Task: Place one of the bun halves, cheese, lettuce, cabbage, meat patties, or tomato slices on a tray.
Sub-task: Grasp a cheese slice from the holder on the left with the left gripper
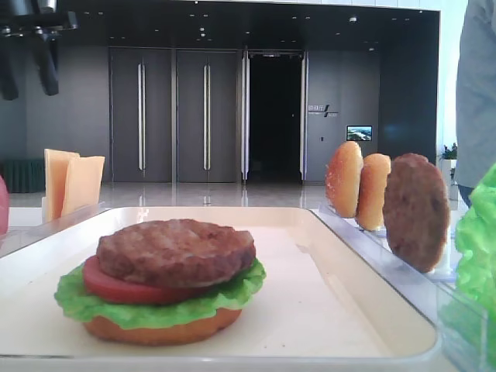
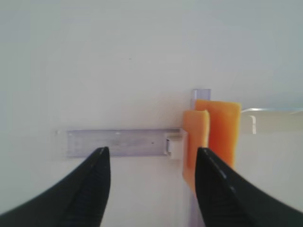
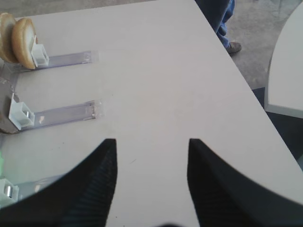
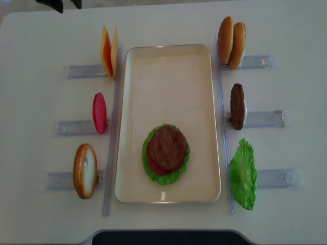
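Nearest my front camera sat the half-built burger on the tray: a bun half at the bottom, lettuce on it, a tomato slice above that, and a meat patty on top; I judged four layers placed and the stack lacking at least cheese and a top bun.

Left of the tray, two cheese slices stood upright in their clear rack at the far end; a spare tomato slice stood at the middle and a spare bun half at the near end. Right of the tray stood two more bun halves, a second patty and a loose lettuce leaf; none of these had been taken.

My left claw hung with fingers apart and nothing between them, above the worktop just left of the cheese, beyond the tray's far left corner; cheese looked the likely next pick. My right claw was likewise spread and empty over bare worktop, right of the tray.

I could read no brand, label or writing on any item; a small wall sign in the background was too blurred to make out.
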Robot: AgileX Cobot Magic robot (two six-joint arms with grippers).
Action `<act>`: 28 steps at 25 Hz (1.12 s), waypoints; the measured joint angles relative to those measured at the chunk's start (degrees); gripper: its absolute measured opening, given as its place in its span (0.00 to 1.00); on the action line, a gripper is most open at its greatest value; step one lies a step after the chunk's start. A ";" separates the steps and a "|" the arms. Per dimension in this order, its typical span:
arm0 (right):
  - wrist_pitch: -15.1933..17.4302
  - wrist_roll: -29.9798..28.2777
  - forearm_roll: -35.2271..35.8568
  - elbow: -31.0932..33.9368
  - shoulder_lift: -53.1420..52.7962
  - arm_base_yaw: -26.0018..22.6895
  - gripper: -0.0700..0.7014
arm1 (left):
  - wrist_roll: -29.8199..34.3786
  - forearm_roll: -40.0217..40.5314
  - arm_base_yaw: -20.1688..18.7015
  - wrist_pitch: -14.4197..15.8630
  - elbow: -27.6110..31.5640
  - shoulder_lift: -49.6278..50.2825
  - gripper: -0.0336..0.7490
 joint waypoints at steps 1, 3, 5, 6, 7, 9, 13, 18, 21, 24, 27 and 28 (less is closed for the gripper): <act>0.00 0.00 0.00 0.00 0.00 0.00 0.56 | -0.21 0.00 -1.37 -0.14 0.00 0.00 0.60; 0.00 0.00 0.00 0.00 0.00 0.00 0.56 | -0.69 -0.04 -4.11 -0.62 0.00 0.19 0.61; 0.05 0.00 0.00 0.00 -0.05 0.00 0.56 | -2.09 -0.07 -6.84 -1.11 0.00 0.59 0.61; 0.01 0.00 0.00 0.00 -0.05 0.00 0.56 | -2.60 -0.07 -8.15 -1.26 0.00 0.98 0.61; 0.01 0.00 0.00 0.00 -0.05 0.00 0.56 | -2.95 -0.07 -9.32 -1.33 0.00 1.43 0.61; 0.01 0.00 0.00 0.00 -0.05 0.00 0.56 | -3.42 0.15 -11.07 -1.36 0.00 2.36 0.61; 0.01 0.00 0.00 0.00 -0.05 0.00 0.56 | -5.09 2.30 -11.80 -1.36 0.00 3.25 0.61; 0.01 0.00 0.00 0.00 -0.05 0.00 0.56 | -5.35 2.97 -11.73 -1.07 -0.06 3.58 0.61; 0.01 0.00 0.00 0.00 -0.05 0.00 0.56 | -5.45 2.88 -11.73 -1.06 -0.06 4.88 0.61; 0.06 0.00 0.00 0.00 -0.05 0.00 0.56 | -5.45 2.88 -11.73 -0.93 -0.06 6.40 0.61; 0.06 0.00 0.00 0.00 -0.05 0.00 0.56 | -5.51 2.80 -11.73 -1.02 -0.06 7.54 0.61; 0.06 0.00 0.00 0.00 -0.05 0.00 0.56 | -5.51 2.80 -11.73 -1.14 -0.06 7.78 0.61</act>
